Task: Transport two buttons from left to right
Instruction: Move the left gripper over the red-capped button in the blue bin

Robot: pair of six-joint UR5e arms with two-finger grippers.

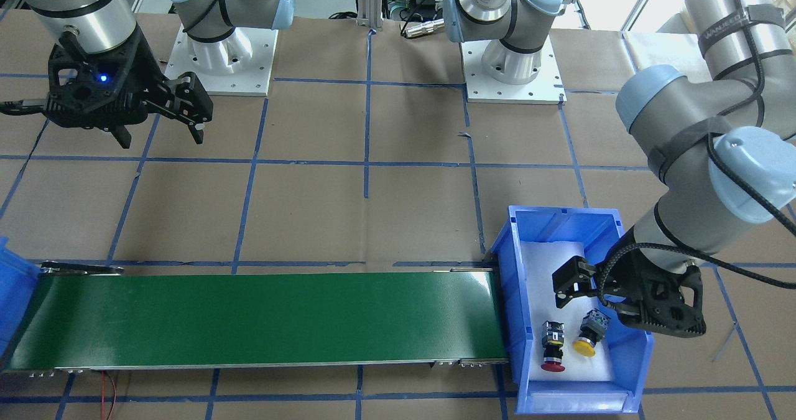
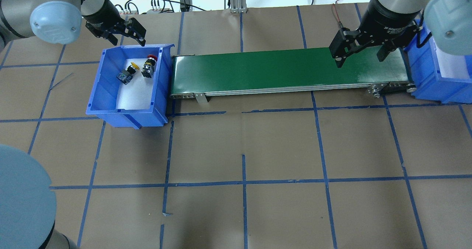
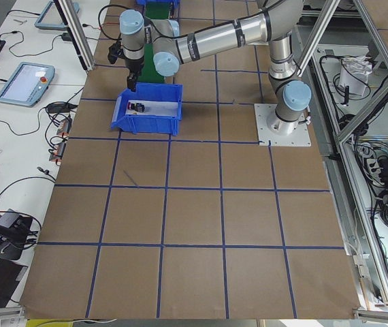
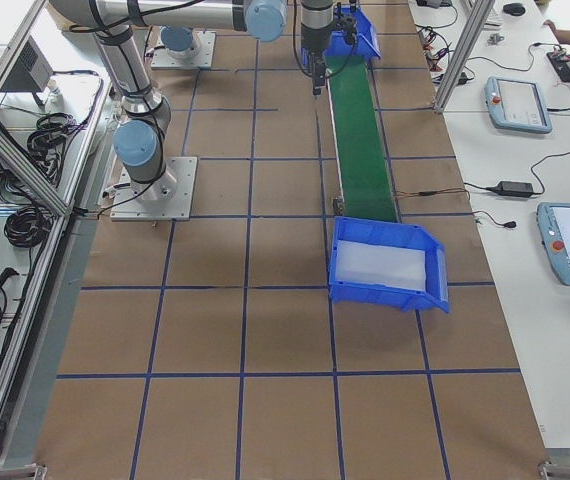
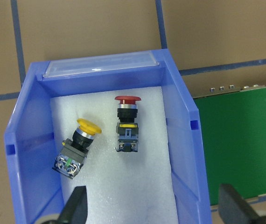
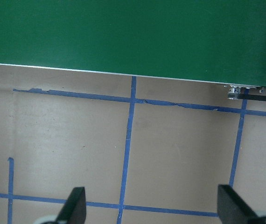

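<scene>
Two buttons lie on their sides on white foam inside the blue bin at the left end of the belt. The red button is nearer the belt, and the yellow button lies beside it. My left gripper hangs open above the bin's far side, above the buttons and touching neither. Over the bare table beside the belt my right gripper is open with nothing in it.
A green conveyor belt runs between the left bin and a second blue bin lined with white foam. Brown table paper carries a grid of blue tape. The arm bases stand behind the belt.
</scene>
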